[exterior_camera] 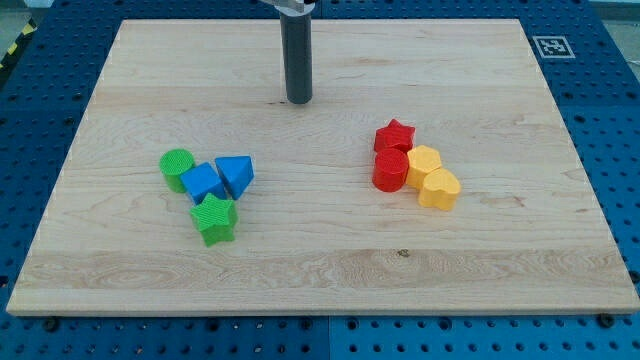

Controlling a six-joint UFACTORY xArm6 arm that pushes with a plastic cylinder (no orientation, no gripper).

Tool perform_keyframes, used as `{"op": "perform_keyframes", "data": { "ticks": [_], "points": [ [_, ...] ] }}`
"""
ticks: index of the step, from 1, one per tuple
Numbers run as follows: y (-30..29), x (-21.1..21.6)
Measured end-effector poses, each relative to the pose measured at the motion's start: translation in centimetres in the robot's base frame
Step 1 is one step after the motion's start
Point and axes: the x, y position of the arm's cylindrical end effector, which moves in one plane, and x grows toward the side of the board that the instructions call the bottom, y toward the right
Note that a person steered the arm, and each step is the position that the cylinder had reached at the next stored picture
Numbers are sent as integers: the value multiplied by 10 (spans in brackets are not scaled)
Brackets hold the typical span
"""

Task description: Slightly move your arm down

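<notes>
My tip [299, 100] is the lower end of a dark rod that comes down from the view's top. It rests on the wooden board [320, 270] in the upper middle, apart from every block. To its lower left lies a cluster: a green cylinder [177, 168], a blue cube [204, 183], a blue triangle [236, 174] and a green star [214, 218]. To its lower right lies a second cluster: a red star [395, 136], a red cylinder [391, 170], a yellow hexagon [424, 163] and a yellow heart [439, 188].
The board lies on a blue perforated table [40, 110]. A black-and-white marker tag [553, 46] sits by the board's upper right corner.
</notes>
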Motion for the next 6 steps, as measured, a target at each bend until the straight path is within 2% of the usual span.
{"op": "perform_keyframes", "data": {
  "ticks": [2,6],
  "points": [
    [-5,1],
    [-3,41]
  ]
}}
